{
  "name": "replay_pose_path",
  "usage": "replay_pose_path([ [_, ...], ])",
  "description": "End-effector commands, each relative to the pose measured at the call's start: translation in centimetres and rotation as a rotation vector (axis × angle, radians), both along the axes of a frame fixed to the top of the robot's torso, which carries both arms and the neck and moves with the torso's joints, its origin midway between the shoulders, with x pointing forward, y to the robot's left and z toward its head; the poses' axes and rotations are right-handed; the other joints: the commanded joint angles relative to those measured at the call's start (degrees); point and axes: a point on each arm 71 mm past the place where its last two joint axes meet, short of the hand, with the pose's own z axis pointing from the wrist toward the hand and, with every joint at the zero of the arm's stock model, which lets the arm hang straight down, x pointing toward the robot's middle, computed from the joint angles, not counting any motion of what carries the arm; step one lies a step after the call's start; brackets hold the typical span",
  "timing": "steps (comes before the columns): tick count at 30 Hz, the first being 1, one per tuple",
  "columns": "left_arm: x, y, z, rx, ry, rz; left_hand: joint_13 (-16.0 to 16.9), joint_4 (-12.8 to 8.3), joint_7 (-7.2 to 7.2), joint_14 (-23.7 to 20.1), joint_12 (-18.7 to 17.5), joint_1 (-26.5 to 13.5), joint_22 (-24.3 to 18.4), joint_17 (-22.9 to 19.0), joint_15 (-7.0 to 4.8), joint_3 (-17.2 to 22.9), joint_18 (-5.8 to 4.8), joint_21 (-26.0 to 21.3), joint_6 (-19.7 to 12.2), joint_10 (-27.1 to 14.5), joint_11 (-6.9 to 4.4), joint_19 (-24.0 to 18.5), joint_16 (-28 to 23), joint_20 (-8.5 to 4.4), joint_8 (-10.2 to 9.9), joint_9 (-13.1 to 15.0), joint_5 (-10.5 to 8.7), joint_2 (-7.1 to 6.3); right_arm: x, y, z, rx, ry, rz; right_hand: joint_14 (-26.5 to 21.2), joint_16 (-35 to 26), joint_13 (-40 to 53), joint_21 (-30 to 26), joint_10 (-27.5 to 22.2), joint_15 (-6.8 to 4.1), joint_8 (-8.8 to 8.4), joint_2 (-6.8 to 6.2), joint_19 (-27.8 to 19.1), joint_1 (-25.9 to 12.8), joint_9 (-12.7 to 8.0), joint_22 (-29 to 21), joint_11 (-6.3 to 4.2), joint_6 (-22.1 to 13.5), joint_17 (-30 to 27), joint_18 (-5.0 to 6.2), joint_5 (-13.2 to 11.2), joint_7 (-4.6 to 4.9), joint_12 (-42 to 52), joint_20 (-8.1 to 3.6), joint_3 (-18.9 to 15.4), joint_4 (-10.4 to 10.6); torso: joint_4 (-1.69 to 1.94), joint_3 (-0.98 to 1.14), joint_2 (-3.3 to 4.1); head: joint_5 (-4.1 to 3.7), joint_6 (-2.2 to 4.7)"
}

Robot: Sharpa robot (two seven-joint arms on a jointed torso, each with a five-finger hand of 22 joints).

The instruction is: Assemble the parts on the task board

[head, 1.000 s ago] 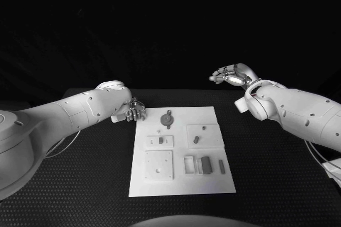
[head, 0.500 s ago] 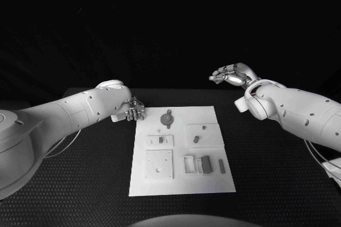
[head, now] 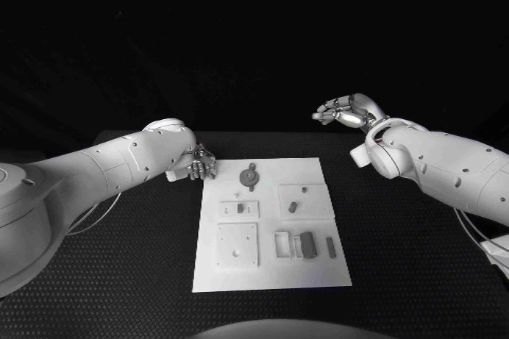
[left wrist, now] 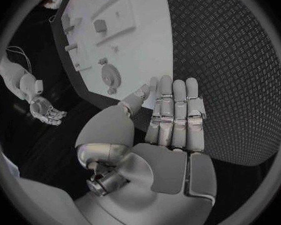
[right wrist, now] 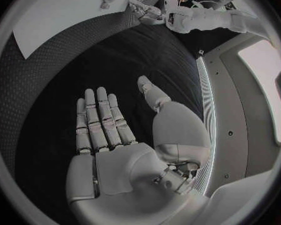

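Note:
The white task board (head: pixel 271 276) lies in the middle of the black table. At its far end sits a round gear part (head: pixel 249 177); the left wrist view shows the same gear (left wrist: pixel 109 76). A small piece (head: pixel 304 190) and another small piece (head: pixel 242 208) stand on raised plates mid-board. A dark block (head: pixel 307 245) and a slim bar (head: pixel 330 247) lie near the right side. My left hand (head: pixel 198 165) rests by the board's far left corner, fingers straight (left wrist: pixel 175 117), holding nothing. My right hand (head: pixel 341 112) is raised beyond the board's far right corner, half open and empty.
A white square plate (head: pixel 237 245) and a white frame (head: pixel 282 245) sit on the board's near half. Black textured table (head: pixel 403 251) surrounds the board on all sides. The right wrist view shows the board's corner (right wrist: pixel 59 15) and my left arm (right wrist: pixel 197 17).

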Motion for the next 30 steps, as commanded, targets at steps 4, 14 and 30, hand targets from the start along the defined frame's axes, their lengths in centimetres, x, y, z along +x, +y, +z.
replay_pose_path([
  [4, 0.0, -0.2, 0.1, -0.02, -0.027, 0.0, 0.76, -0.28, -0.44, 1.18, 0.61, 1.25, 0.52, 0.47, -0.39, -0.28, -0.11, 0.4, 1.08, 1.21, -0.31, 1.21, 0.82, -0.33, 0.73, 0.73, 0.77, 0.43, 0.0, 0.1, 0.0, 0.004, 0.003, 0.015, -0.53, -0.36, -0.07, -0.17, 0.4, -0.02, -0.2, 0.25, -0.41, 0.08, -0.05, 0.07, -0.17, -0.22, 0.1, -0.94, -0.03, 0.21, -0.34, -0.1, -0.32, 0.03, -0.01, -0.01, 0.01, 0.0, -0.07],
  [14, -0.8, 0.3, 0.1, -0.118, -0.028, 0.07, 2.47, -0.33, -1.06, 2.28, 1.71, 1.52, 1.68, 1.53, -1.0, -0.81, -0.14, 0.92, 2.14, 2.4, -0.96, 2.49, 1.88, -0.98, 1.65, 2.07, 2.93, 0.58, -0.1, 0.0, -0.1, 0.005, 0.004, 0.013, -0.54, -0.37, -0.09, -0.18, 0.41, -0.01, -0.2, 0.25, -0.42, 0.04, -0.05, 0.09, -0.17, -0.22, 0.11, -0.94, -0.03, 0.21, -0.35, -0.1, -0.35, 0.03, 0.03, 0.04, -0.03, -0.22, -0.26],
  [30, -4.8, 0.3, 0.6, -0.282, -0.025, 0.166, 3.84, -0.48, -1.52, 3.37, 2.48, 1.6, 2.77, 2.31, -1.48, -0.96, -0.09, 1.25, 2.93, 3.19, -1.48, 3.57, 2.41, -1.48, 2.16, 3.27, 5.58, 0.15, -0.1, -0.6, 0.0, 0.004, 0.004, 0.002, -0.55, -0.37, -0.13, -0.2, 0.43, -0.01, -0.19, 0.21, -0.42, -0.05, -0.05, 0.13, -0.17, -0.21, 0.15, -0.94, -0.03, 0.2, -0.36, -0.1, -0.4, 0.03, 0.05, 0.09, -0.04, -0.05, -0.22],
])
